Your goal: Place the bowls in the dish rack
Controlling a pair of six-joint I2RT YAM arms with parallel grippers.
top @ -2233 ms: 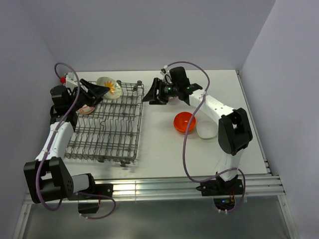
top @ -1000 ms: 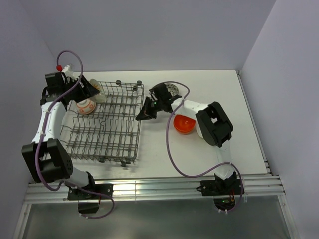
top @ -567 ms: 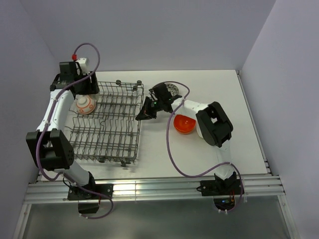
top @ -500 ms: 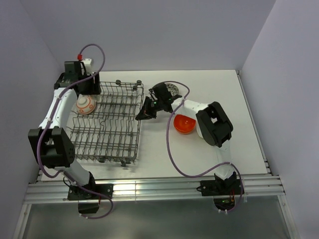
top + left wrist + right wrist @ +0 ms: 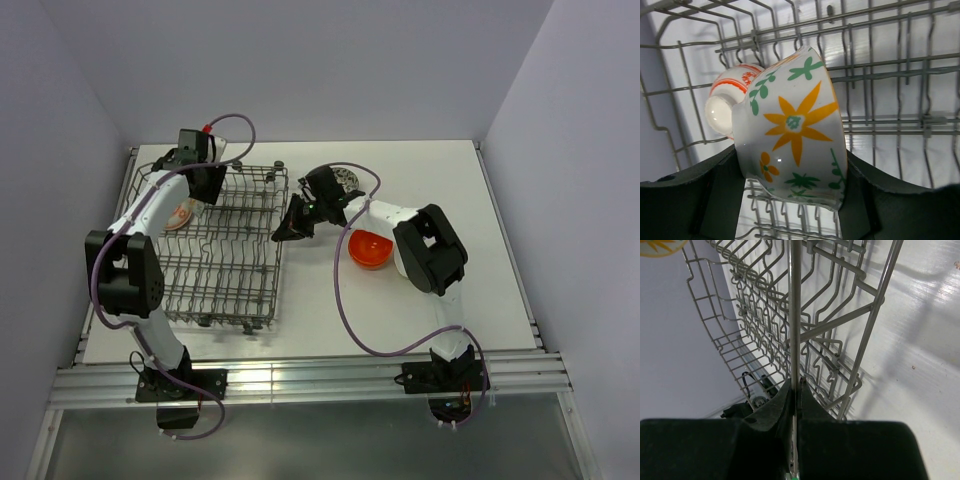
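White flowered bowl [image 5: 790,125] in left gripper [image 5: 790,192] shifted toward three o'clock over dish rack [image 5: 215,262]; right gripper [image 5: 795,390] now clamps the rack's rim.

I see the rack [image 5: 230,270] on the table's [image 5: 450,180] left half, a bowl [image 5: 178,215] in its 11 o'clock corner; second bowl [image 5: 347,179] at its 2 o'clock, third bowl [image 5: 366,248] at 3.

White bowl [image 5: 790,135], orange flowers, green leaves; grey rack [image 5: 795,315]
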